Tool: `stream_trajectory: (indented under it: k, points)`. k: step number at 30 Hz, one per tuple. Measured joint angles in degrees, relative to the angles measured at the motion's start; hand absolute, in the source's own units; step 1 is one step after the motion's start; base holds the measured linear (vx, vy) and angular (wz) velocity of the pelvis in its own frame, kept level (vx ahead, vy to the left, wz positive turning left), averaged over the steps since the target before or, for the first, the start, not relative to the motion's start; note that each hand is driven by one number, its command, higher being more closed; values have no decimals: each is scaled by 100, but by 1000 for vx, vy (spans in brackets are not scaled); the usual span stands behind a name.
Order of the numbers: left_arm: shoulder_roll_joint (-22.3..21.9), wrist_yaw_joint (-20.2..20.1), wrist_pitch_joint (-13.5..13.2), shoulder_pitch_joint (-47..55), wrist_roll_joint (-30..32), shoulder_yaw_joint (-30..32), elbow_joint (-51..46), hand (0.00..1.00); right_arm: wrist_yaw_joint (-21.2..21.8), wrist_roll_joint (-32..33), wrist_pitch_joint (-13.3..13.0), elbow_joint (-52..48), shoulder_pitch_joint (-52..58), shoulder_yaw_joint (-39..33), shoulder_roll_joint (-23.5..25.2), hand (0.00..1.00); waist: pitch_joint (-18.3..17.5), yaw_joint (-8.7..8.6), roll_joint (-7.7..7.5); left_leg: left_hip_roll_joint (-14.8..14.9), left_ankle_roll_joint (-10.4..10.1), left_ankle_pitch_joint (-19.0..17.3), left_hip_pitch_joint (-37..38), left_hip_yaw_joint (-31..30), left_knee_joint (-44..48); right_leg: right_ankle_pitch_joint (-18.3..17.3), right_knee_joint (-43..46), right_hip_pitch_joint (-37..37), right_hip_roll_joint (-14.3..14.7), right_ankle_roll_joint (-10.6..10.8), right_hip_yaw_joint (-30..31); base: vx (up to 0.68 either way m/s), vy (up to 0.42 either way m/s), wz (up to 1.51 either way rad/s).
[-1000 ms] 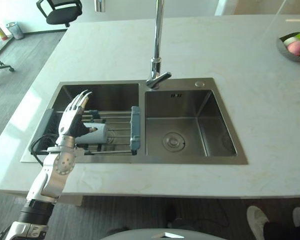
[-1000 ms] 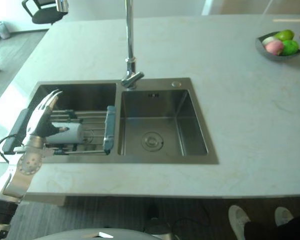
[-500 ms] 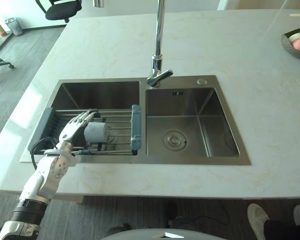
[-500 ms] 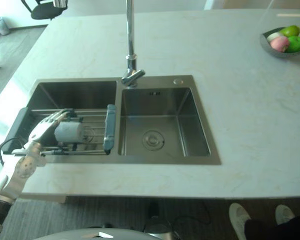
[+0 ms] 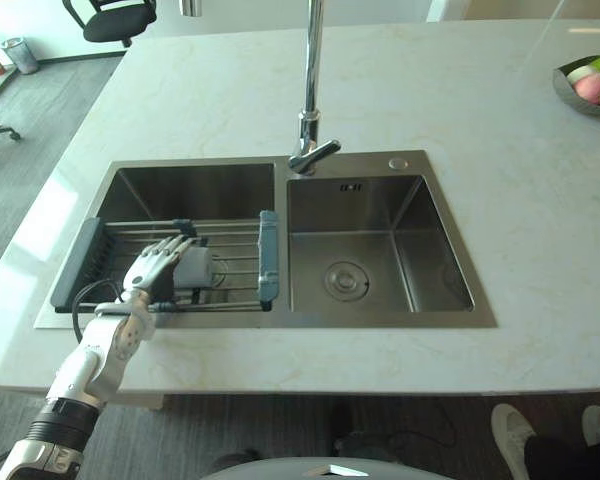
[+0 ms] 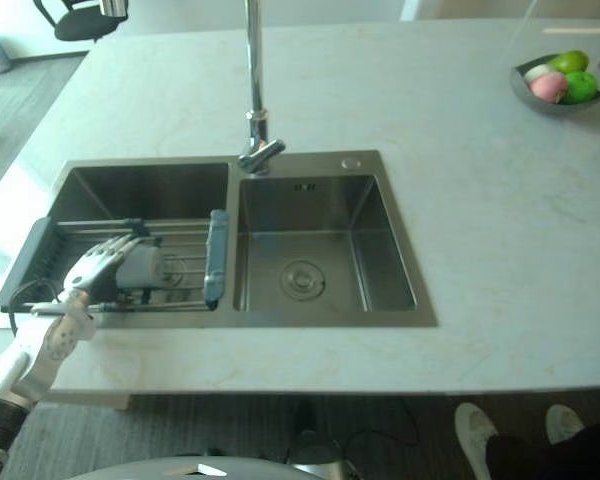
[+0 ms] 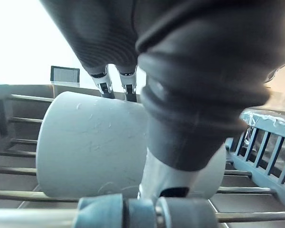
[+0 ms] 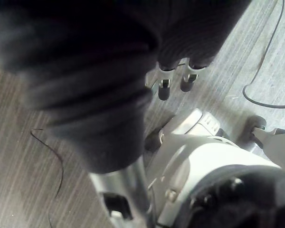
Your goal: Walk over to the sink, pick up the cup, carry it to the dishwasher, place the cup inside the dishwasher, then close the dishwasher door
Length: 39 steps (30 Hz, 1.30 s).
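Observation:
A pale grey cup (image 5: 199, 268) lies on its side on the wire drying rack (image 5: 235, 240) that spans the left basin of the steel sink (image 5: 195, 188). My left hand (image 5: 151, 270) is down on the cup from the robot's left, its fingers (image 7: 104, 81) laid over the cup's top and its thumb (image 7: 167, 176) against the near side of the cup (image 7: 88, 142). The fingers look only slightly bent. In the right wrist view my right hand (image 8: 164, 88) hangs over the floor with relaxed fingers, holding nothing.
The right basin (image 5: 372, 250) has a round drain, and a tall faucet (image 5: 307, 100) rises behind the divider. A bowl of fruit (image 5: 588, 85) stands at the counter's far right. An office chair (image 5: 110, 15) is beyond the counter, and a person's shoes (image 5: 520, 435) are at the lower right.
My left hand has dropped from raised above the rack onto the cup, with its fingers now draped over it. The camera has shifted slightly.

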Motion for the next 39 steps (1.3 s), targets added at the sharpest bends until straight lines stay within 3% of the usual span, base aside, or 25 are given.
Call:
stream_trajectory:
  k: [10, 15, 16, 21, 28, 31, 34, 39]
  points:
    - [-172, 207, 699, -263, 250, -23, 434, 0, -127, 58, -61, 3, -5, 123, -32, 0, 22, -58, 42, -34, -7, -2, -11, 48, 29, 4, -1, -30, -17, 9, 103, -1, 1, -1]
    - [-353, -79, 1241, -447, 476, -33, 891, 0, -226, 163, -53, 4, -7, 221, -48, 0, 20, -115, 45, -32, -9, -10, 40, 188, 24, 24, -1, -54, -4, 20, 231, -40, 11, -14]
    - [-359, -189, 1264, -490, 555, -31, 1003, 100, -234, 163, -51, 1, -7, 225, -50, 0, 17, -150, 49, -20, -47, -44, 45, 196, 15, 26, -1, -49, 8, 18, 248, -66, -1, -10]
    - [-379, -462, 1120, -564, 794, 12, 1176, 100, -238, 161, -38, 4, -3, 240, -50, 0, 18, -180, 51, 12, -20, -116, 68, 283, 17, 49, -1, -65, 49, -1, 349, -23, 5, -11]
    - [-294, -463, 298, -615, 1069, 11, 1176, 100, -234, 156, -60, 13, 0, 452, -165, 0, 15, -169, 55, 25, -68, -135, 85, 304, 21, 69, 1, -59, 80, -21, 414, 25, 26, -1]
    - [-223, -455, 90, -600, 1043, -10, 1178, 100, -229, 153, -70, 14, 0, 454, -167, 0, 15, -172, 54, -3, -68, -136, 89, 303, 26, 74, 1, -58, 79, -18, 419, 21, 41, 0]
    - [-112, -64, 35, -573, 950, -163, 1213, 100, -228, 153, -103, 17, 0, 460, -167, 0, 15, -188, 55, -15, -66, -145, 92, 325, 58, 88, 1, -57, 66, -6, 450, 11, 38, -4]
    - [39, 1212, -106, -432, -52, -376, 1043, 100, -199, 154, -194, 19, 4, 572, -166, 0, 19, -314, 50, -10, -71, -170, 92, 347, 98, 96, 1, -63, 42, -6, 473, 17, 36, -5]
